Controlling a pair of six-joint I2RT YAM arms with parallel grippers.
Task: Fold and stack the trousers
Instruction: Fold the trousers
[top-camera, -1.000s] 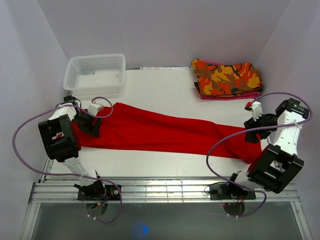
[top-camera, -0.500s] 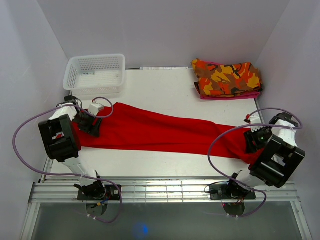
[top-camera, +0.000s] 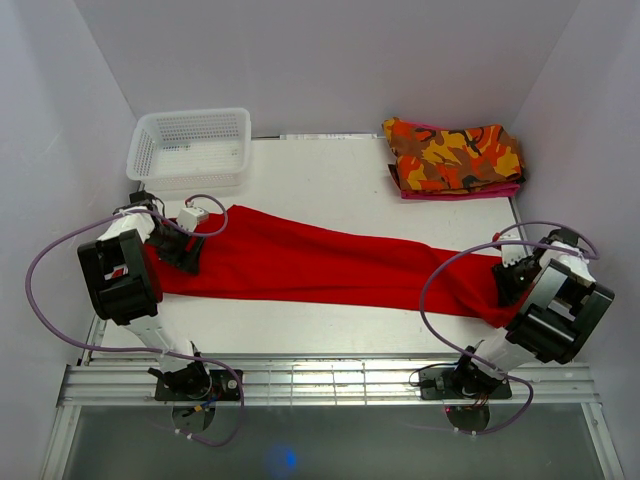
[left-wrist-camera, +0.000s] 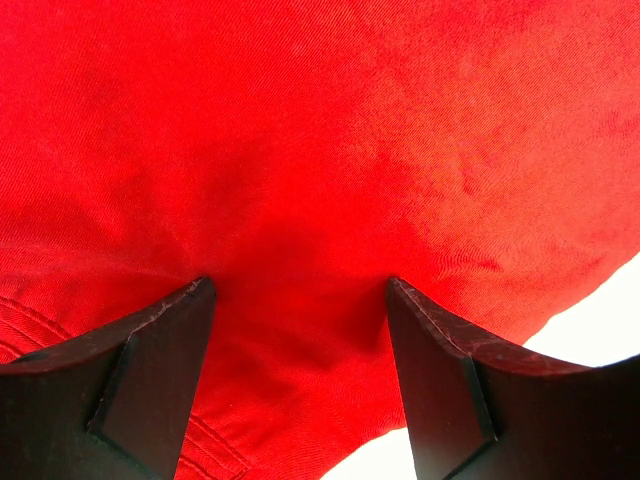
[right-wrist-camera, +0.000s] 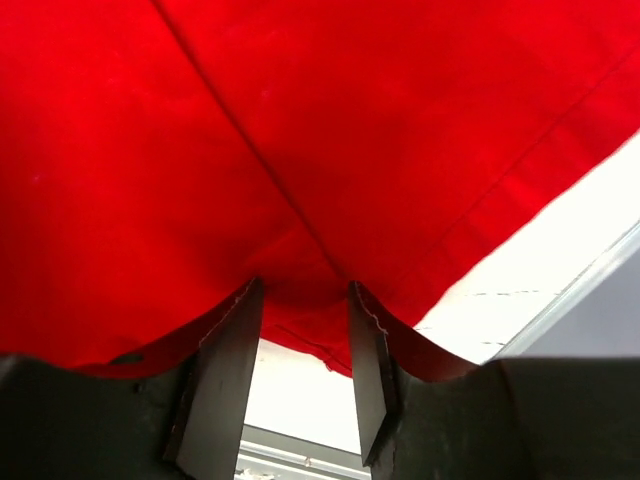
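The bright red trousers (top-camera: 320, 265) lie stretched flat across the table from left to right. My left gripper (top-camera: 186, 252) rests on their left end. In the left wrist view that gripper (left-wrist-camera: 300, 290) is open wide, both fingers pressing down on smooth red cloth (left-wrist-camera: 320, 150). My right gripper (top-camera: 506, 284) is at the trousers' right end. In the right wrist view its jaws (right-wrist-camera: 305, 292) stand partly apart, with the hem of the red cloth (right-wrist-camera: 250, 120) bunched between the fingertips and white table showing in the gap below.
A white mesh basket (top-camera: 190, 148) stands at the back left. A folded camouflage-patterned garment (top-camera: 455, 157) lies at the back right. The white table (top-camera: 330, 190) is bounded by walls on three sides; its metal edge (right-wrist-camera: 570, 295) runs close to my right gripper.
My right arm has swung in and down onto the right end of the trousers, and its jaws have narrowed around the hem. The left arm has not moved.
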